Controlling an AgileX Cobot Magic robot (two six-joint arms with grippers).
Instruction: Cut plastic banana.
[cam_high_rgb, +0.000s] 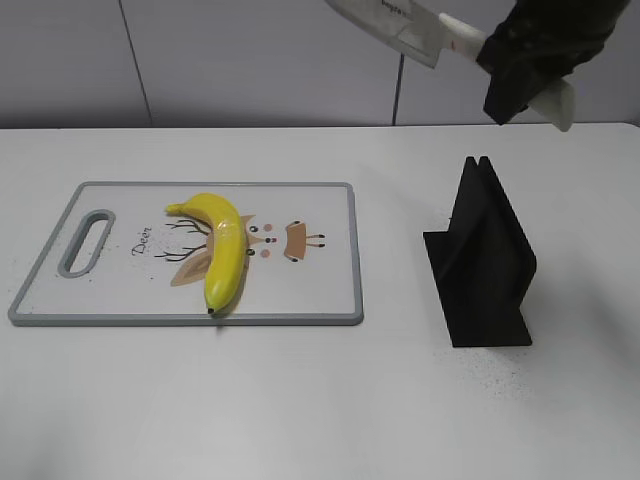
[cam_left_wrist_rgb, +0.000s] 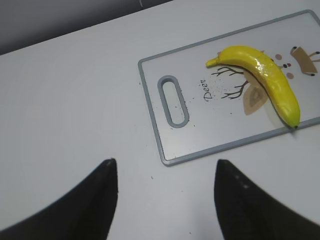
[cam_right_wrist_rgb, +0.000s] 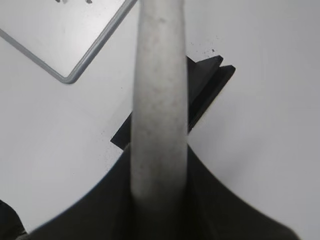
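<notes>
The plastic banana (cam_high_rgb: 222, 247) is whole and lies on the white cutting board (cam_high_rgb: 320, 280), stem to the back left, dark tip at the board's front edge. It also shows in the left wrist view (cam_left_wrist_rgb: 265, 77). My right gripper (cam_high_rgb: 515, 75) is shut on the white handle of a knife (cam_high_rgb: 400, 22), held high above the black knife stand (cam_high_rgb: 485, 260). The handle (cam_right_wrist_rgb: 159, 100) runs down the middle of the right wrist view. My left gripper (cam_left_wrist_rgb: 165, 170) is open and empty over bare table, near the board's handle end.
The board (cam_left_wrist_rgb: 225, 130) has a grey rim, a handle slot (cam_left_wrist_rgb: 172, 100) and a deer drawing. The black stand (cam_right_wrist_rgb: 202, 85) sits on the white table right of the board. A grey wall runs behind the table.
</notes>
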